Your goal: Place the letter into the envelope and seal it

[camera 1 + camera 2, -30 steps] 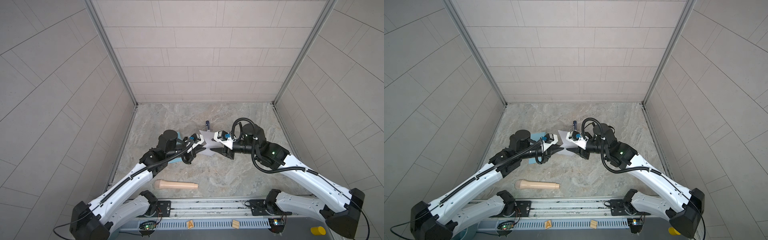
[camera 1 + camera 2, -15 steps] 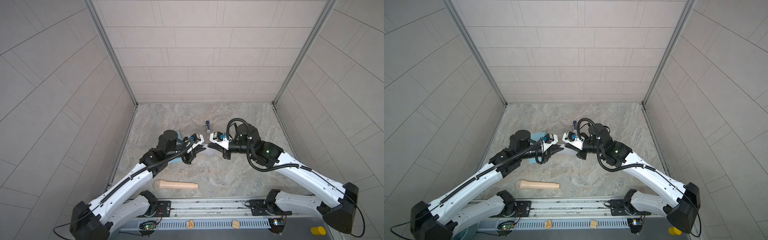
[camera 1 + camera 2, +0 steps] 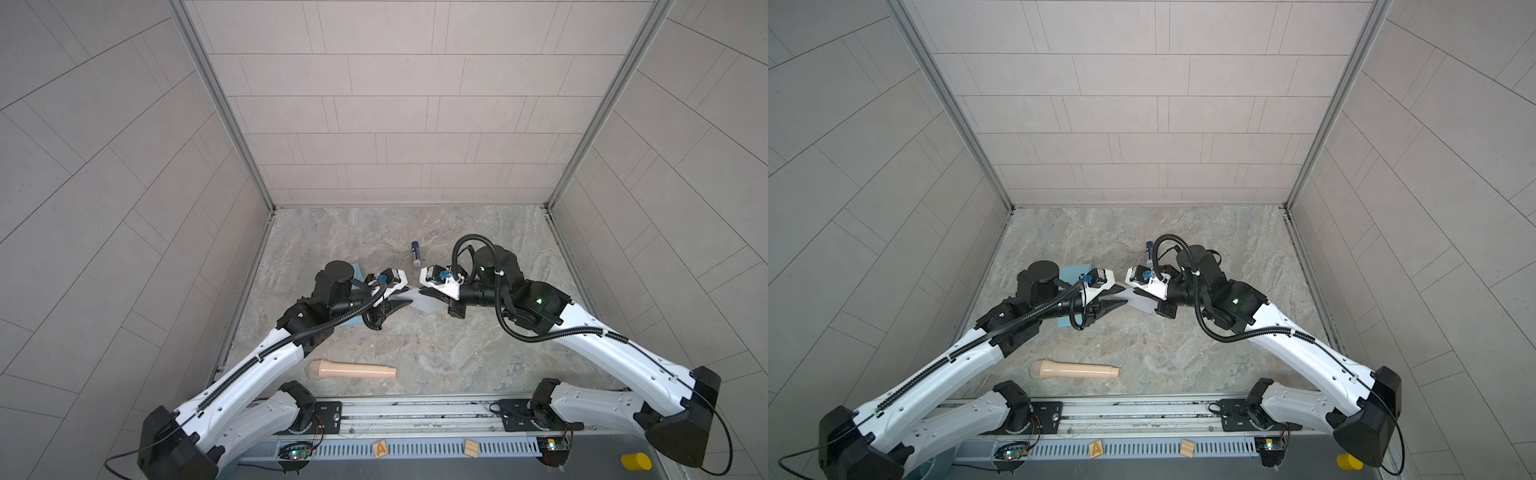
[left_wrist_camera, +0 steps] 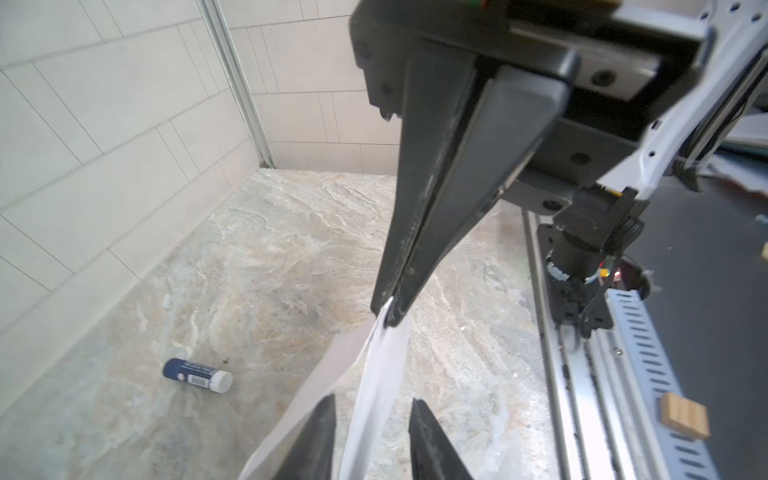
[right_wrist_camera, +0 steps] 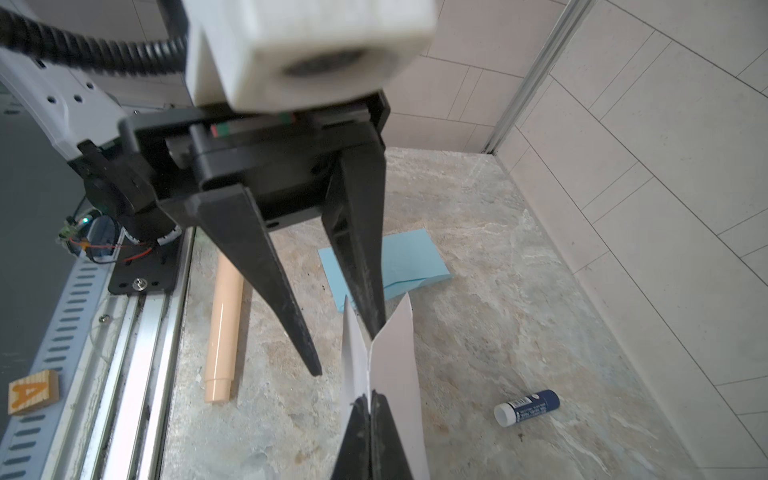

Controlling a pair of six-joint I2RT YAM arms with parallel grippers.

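My right gripper (image 5: 369, 401) is clamped on the folded letter (image 5: 395, 365), holding it off the table (image 3: 415, 340) near its middle. My left gripper (image 5: 347, 351) stands open, jaws astride the letter's free edge. The envelope (image 5: 411, 257) lies flat toward the table's left edge, partly under the left arm (image 3: 266, 357), which is nearer.

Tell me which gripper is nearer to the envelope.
Left. The left gripper hangs open beside the envelope, which lies partly under that arm's wrist in a top view. The right gripper, shut on the letter, faces it from farther away.
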